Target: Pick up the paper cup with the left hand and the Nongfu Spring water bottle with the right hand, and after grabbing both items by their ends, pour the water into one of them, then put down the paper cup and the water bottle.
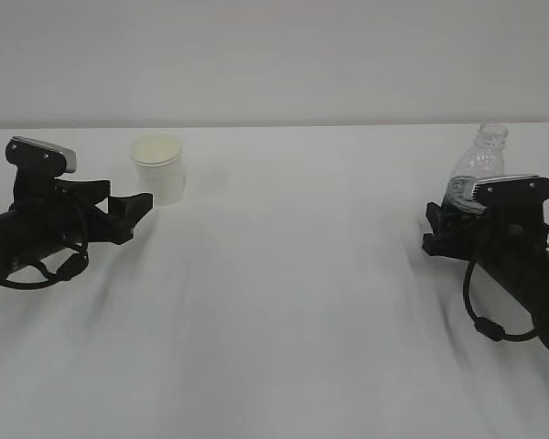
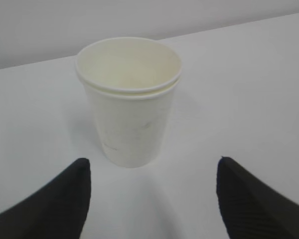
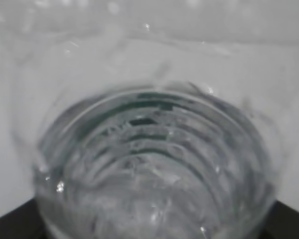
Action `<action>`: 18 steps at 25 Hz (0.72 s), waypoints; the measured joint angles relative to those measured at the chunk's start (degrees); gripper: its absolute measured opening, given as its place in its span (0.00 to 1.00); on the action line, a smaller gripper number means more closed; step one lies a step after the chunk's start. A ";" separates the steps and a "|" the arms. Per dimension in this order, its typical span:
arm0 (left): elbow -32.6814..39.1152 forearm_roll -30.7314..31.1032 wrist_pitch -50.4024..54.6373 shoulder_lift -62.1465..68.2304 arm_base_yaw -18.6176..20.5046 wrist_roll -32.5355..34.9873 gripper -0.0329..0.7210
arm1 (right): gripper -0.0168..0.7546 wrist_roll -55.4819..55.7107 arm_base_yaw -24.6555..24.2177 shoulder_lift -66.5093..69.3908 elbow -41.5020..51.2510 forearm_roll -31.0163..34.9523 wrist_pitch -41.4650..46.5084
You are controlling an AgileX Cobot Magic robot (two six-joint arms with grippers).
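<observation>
The white paper cup (image 1: 160, 170) stands upright at the back left of the table; in the left wrist view the cup (image 2: 129, 109) looks like two nested cups. My left gripper (image 1: 135, 217) (image 2: 153, 162) is open, low on the table, its fingertips just short of the cup's base, one to each side. On the right, the clear ribbed Nongfu Spring water bottle (image 1: 480, 163) leans with its open neck up and to the right. My right gripper (image 1: 436, 229) (image 3: 149, 226) is shut on the bottle's (image 3: 149, 164) lower part, which fills that view. Water is hard to make out.
The white table (image 1: 293, 293) runs back to a pale wall (image 1: 274, 55). Both arms lie low near the table's left and right sides, with cables looped beside them.
</observation>
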 joint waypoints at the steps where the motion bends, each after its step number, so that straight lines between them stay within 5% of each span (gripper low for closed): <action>1: 0.00 0.00 0.00 0.00 0.00 0.00 0.79 | 0.64 0.00 0.00 -0.43 0.13 -0.12 0.27; 18: 0.00 -2.55 -4.30 0.00 0.00 0.00 0.78 | 0.64 -0.11 0.00 -14.63 3.77 -5.11 6.18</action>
